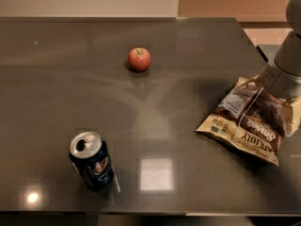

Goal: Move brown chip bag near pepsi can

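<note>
The brown chip bag (247, 126) lies flat on the dark table (188, 79) at the right, its label upside down to the camera. The pepsi can (91, 160) stands upright near the front left, far from the bag, with its silver top opened. My gripper (290, 111) is at the right edge of the view, down over the bag's far right end, below the grey wrist (282, 74). The bag and the picture edge hide its lower part.
A red apple (139, 59) sits on the table towards the back, left of centre. The table's right edge runs just past the bag, and its front edge lies just below the can. A pale wall stands behind the table.
</note>
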Motion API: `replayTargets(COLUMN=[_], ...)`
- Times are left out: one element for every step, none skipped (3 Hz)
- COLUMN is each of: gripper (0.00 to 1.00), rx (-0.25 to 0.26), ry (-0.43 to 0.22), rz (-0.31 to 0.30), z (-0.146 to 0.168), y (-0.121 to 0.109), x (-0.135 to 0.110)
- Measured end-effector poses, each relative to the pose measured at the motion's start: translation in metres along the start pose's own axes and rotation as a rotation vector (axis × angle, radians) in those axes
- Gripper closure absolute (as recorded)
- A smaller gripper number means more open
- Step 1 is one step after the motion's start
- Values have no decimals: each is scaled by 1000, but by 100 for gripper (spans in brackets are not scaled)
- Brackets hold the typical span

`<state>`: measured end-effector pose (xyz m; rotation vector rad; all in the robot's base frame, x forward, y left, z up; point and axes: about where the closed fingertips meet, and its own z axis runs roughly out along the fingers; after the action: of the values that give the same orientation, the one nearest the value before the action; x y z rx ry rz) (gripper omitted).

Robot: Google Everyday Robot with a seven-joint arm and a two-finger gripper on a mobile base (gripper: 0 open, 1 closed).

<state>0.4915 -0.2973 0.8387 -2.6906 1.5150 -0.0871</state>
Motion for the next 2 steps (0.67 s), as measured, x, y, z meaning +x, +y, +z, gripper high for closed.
replayTargets(gripper=[38, 61], rx=[10, 24], ry=[7, 17], rz=[11, 20], z=[0, -5], y=[-2, -4], x=[3, 6])
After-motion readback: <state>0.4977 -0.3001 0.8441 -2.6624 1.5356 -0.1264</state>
